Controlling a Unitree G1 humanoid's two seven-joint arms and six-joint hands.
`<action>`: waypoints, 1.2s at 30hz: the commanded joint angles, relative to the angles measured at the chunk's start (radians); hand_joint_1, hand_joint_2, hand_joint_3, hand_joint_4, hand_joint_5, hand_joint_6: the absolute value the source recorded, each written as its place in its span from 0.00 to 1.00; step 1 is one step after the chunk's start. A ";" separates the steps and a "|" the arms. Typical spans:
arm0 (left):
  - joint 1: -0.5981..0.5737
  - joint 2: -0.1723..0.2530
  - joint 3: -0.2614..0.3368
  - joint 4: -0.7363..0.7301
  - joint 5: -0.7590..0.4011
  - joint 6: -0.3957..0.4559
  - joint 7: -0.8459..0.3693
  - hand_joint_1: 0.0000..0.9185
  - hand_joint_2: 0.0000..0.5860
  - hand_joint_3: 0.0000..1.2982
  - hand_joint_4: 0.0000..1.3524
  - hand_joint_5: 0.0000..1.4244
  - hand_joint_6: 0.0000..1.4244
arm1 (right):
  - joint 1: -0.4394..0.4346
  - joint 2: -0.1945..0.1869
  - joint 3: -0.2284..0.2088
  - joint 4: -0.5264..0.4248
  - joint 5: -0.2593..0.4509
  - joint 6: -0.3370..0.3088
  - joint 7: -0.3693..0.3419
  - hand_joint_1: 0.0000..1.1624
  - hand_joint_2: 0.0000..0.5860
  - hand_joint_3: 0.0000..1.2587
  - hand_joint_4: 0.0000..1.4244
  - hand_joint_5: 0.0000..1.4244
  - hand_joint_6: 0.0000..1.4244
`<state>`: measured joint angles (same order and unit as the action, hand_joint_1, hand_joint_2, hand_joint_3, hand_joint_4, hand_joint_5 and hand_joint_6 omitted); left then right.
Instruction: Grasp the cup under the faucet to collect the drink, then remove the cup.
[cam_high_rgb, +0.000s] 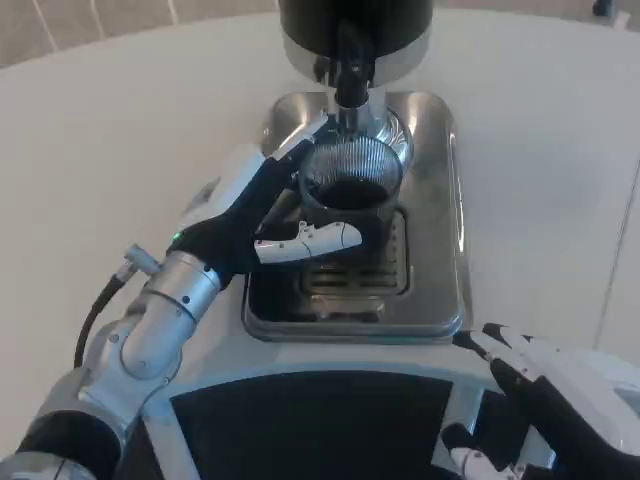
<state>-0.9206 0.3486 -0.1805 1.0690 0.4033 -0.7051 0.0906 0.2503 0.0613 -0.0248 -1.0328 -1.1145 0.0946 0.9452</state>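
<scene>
Head view. Cup (348, 190), clear with dark drink visible inside, stands on the metal drip tray (445, 220), directly below the faucet (350, 75) of the black dispenser (355, 25). That placement lines the cup's mouth up under the spout, so the drink falls in and spills land on the tray's grille (355, 275).

Left hand (270, 225) reaches in from the left and wraps the cup: dark fingers (285, 165) run along its far-left rim, a white finger (310, 240) crosses the near side low down. Judged a side grasp, keeping the hand clear of the spout and the cup's mouth open.

Right hand (530, 385) sits low at the picture's right corner, well apart from the tray, fingers spread, holding nothing; it looks to be waiting.

Judgement: filling appears underway or done; lifting the cup away is not yet done. Risk: sloshing if tilted.
</scene>
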 joint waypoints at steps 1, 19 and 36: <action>0.010 -0.007 -0.013 -0.031 0.023 0.027 0.047 0.38 0.10 0.16 0.16 0.40 0.26 | 0.021 0.032 -0.004 -0.014 -0.006 0.001 -0.010 0.34 0.80 0.07 0.00 0.00 0.00; 0.089 -0.047 0.003 -0.121 0.037 0.040 0.202 0.48 0.16 0.46 0.41 0.62 0.33 | 0.057 0.037 -0.039 -0.014 0.026 -0.032 -0.031 0.40 0.77 0.08 0.00 0.00 0.00; 0.151 -0.059 0.018 -0.213 0.053 0.050 0.320 0.58 0.18 0.74 0.77 0.93 0.49 | 0.040 0.028 -0.076 -0.014 0.054 -0.029 -0.028 0.41 0.77 0.08 0.00 0.00 0.00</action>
<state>-0.7789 0.2900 -0.1756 0.8981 0.4507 -0.6449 0.3679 0.2894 0.0627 -0.0900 -1.0328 -1.0730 0.0729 0.9218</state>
